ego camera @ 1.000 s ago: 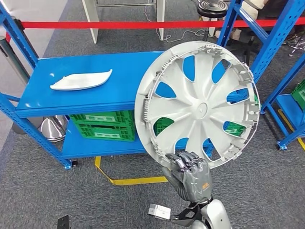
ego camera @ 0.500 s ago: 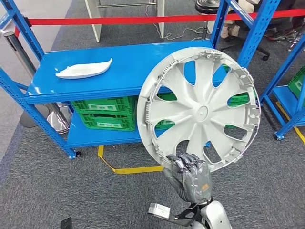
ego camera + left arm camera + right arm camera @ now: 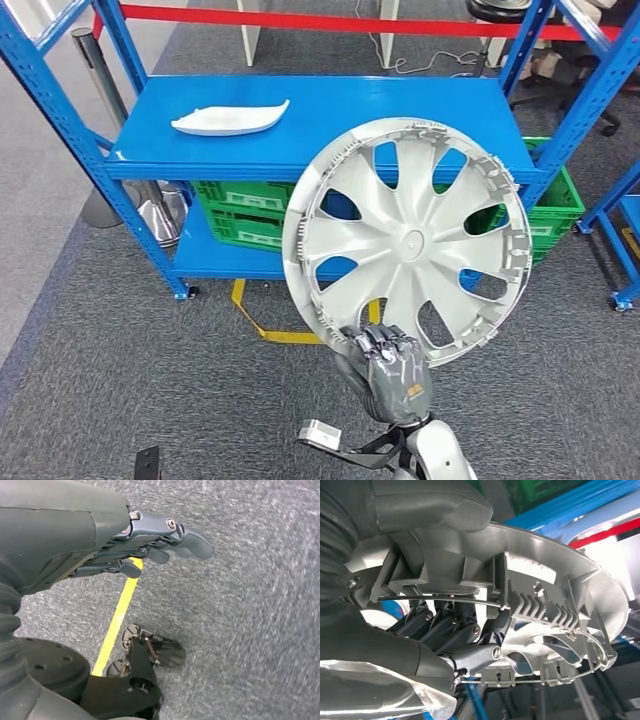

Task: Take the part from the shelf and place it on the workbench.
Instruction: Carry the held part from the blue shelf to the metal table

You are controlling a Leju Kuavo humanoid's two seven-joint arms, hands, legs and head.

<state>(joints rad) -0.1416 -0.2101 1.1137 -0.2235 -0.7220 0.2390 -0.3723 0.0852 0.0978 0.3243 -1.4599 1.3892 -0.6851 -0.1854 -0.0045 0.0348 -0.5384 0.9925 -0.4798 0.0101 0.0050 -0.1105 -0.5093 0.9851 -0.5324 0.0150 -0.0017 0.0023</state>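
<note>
Carry step: right hand (image 3: pixel 392 372) grasps hubcap (image 3: pixel 405 240) by its lower rim, above the hand, clear of shelf (image 3: pixel 317 120). Left hand (image 3: pixel 151 545) released. Next: locate workbench.

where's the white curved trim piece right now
In the head view, the white trim piece lies on the left part of the blue shelf's top deck, up and left of the wheel cover held by the right hand.

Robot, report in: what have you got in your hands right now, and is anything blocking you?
Right robot hand grips wheel cover by its lower rim, clear of blue shelf. Left robot hand holds nothing, over carpet. Nothing blocking in view.
</note>
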